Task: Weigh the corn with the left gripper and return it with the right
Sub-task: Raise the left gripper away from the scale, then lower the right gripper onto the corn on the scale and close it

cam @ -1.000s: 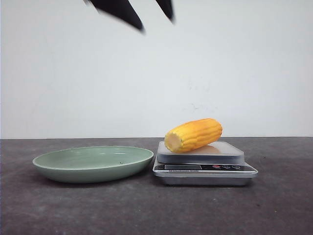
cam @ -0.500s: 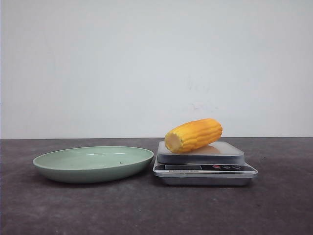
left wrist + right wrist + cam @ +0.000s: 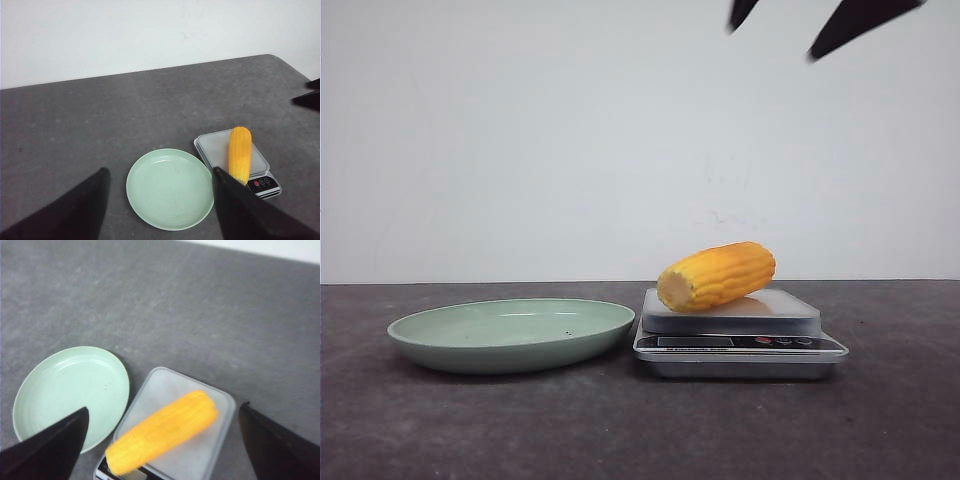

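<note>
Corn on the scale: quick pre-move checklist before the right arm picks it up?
1. Corn lies on the scale platform, not overhanging far: ok.
2. Left end effector is open, empty and away from the scale: ok.
3. Right end effector is open, with its fingers spread on either side of the corn: ok.
4. Right end effector height: its fingertips only show at the top of the front view, well above the corn, so it is not yet at grasp height: not ok.
5. Plate is empty, beside the scale on the robot's left: ok.
6. Scale reading: display too small to read: cannot tell.
</note>
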